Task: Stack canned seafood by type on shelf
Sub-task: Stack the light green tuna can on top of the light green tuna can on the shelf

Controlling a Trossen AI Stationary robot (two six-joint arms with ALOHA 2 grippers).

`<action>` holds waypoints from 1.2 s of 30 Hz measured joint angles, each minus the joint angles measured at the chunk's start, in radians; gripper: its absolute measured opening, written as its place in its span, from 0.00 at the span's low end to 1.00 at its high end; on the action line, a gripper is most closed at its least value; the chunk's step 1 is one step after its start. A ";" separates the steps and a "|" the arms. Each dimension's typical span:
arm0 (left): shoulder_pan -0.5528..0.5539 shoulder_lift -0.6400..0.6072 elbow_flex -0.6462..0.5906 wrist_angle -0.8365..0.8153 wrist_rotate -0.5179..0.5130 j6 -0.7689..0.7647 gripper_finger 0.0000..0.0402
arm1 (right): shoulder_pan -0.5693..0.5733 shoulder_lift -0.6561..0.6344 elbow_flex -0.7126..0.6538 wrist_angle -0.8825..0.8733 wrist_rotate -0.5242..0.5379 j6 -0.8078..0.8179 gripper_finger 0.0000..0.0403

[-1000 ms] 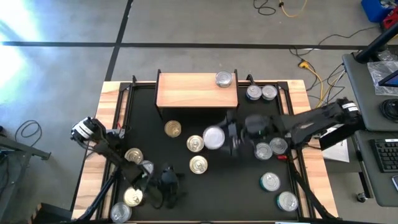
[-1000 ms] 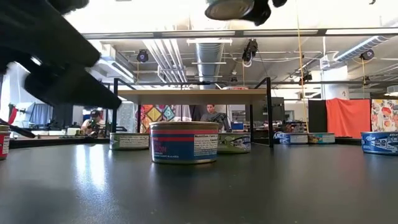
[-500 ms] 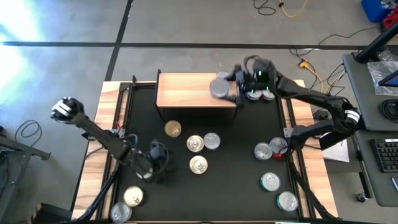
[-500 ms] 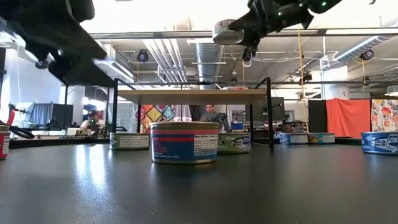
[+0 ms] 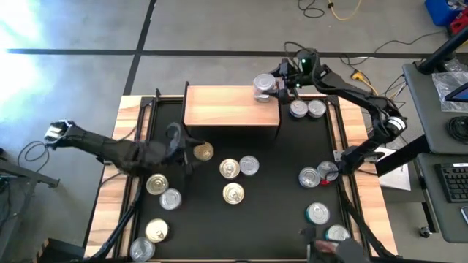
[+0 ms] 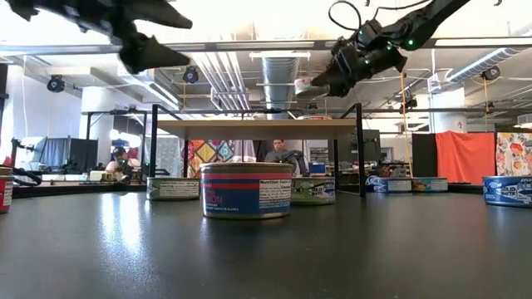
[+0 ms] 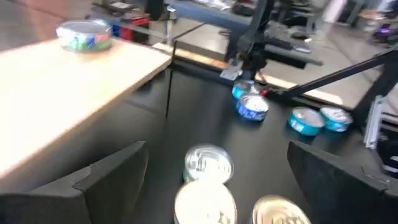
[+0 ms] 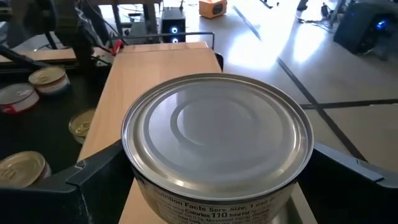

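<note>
Right gripper (image 5: pixel 272 85) is gripping a silver-lidded can (image 8: pixel 217 140) over the shelf (image 5: pixel 230 107). Left gripper (image 5: pixel 175 143) is hovering open-jawed over the table (image 5: pixel 281 168).

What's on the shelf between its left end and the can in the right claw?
Nothing. The high view shows bare wood on the shelf all the way to the can, held in the right claw.
</note>
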 joint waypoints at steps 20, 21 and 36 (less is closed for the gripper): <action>0.730 0.567 0.443 0.237 0.956 0.513 0.90 | -0.117 0.189 0.060 0.034 -0.319 -0.079 0.93; 0.731 0.599 0.478 0.237 0.956 0.514 0.90 | -0.122 0.195 0.060 0.029 -0.329 -0.086 0.93; 0.862 0.948 0.894 0.175 1.134 0.517 0.90 | -0.141 0.257 0.060 0.030 -0.389 -0.211 0.93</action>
